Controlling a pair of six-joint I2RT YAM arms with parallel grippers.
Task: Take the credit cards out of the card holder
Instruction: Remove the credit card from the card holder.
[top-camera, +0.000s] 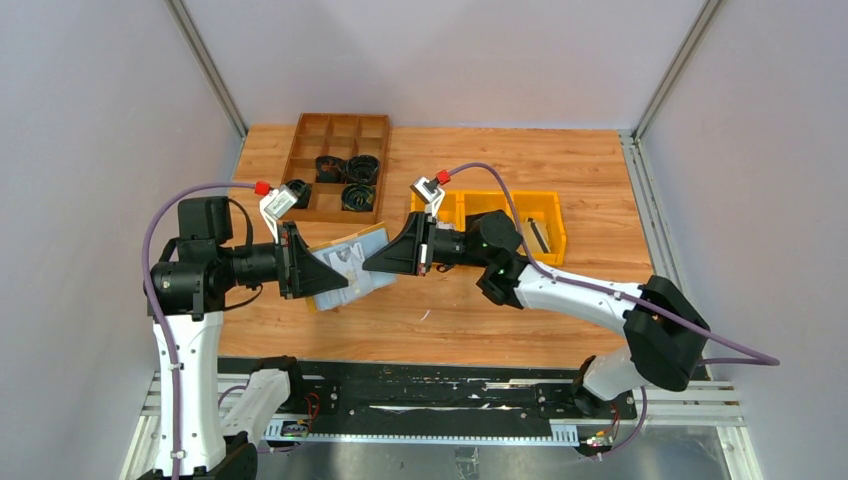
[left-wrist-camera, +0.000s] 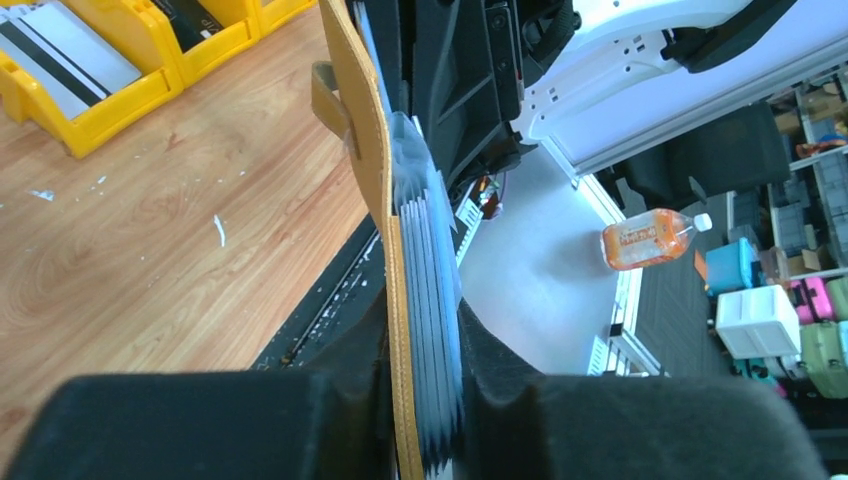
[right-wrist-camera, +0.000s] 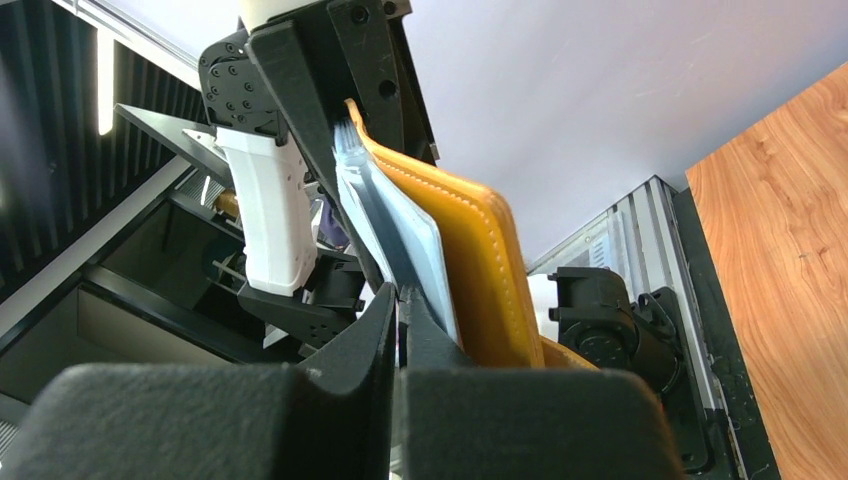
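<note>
The card holder (top-camera: 352, 262), mustard-yellow with pale blue sleeves, hangs open in the air between both arms above the table's front middle. My left gripper (top-camera: 335, 277) is shut on it. The left wrist view shows the mustard cover (left-wrist-camera: 372, 190) and the stack of sleeves (left-wrist-camera: 432, 300) clamped between my left gripper's (left-wrist-camera: 425, 325) fingers. My right gripper (top-camera: 372, 262) meets the holder from the right. In the right wrist view my right gripper (right-wrist-camera: 398, 300) has its jaws almost together on a thin sheet among the sleeves beside the cover (right-wrist-camera: 480, 265). I cannot tell whether that sheet is a card or a sleeve.
Yellow bins (top-camera: 520, 212) stand behind my right arm, one holding a dark card (top-camera: 540, 236); in the left wrist view a bin (left-wrist-camera: 110, 95) holds a black-and-white card. A brown compartment tray (top-camera: 335, 150) with black coils stands at the back left.
</note>
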